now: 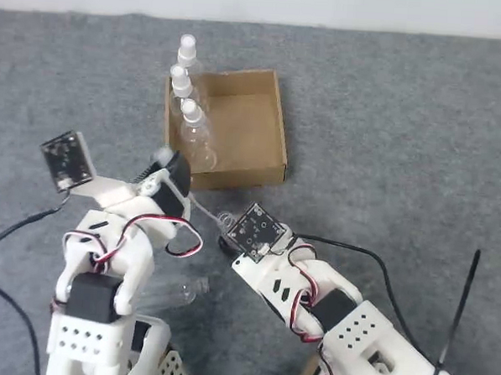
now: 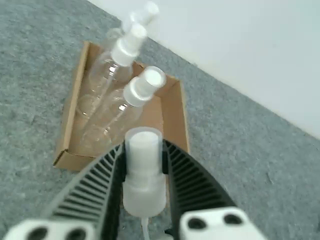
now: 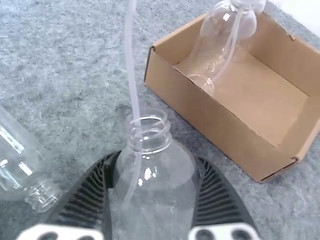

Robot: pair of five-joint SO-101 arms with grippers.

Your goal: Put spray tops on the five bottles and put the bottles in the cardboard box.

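The spray top (image 2: pixel 144 182), clamped in the left end effector (image 2: pixel 144 149), is held above the bottle (image 3: pixel 150 172) gripped upright by the right end effector (image 3: pixel 156 161) near the cardboard box (image 3: pixel 210 112), with its tube (image 3: pixel 131 60) inside the neck (image 3: pixel 148 125), so crooked seating is risked if the top is lowered misaligned.

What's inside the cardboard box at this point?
Three clear bottles with white spray tops stand in a row along one wall of the cardboard box. The rest of its floor shows as plain cardboard. Each nearer bottle partly covers the one behind it.
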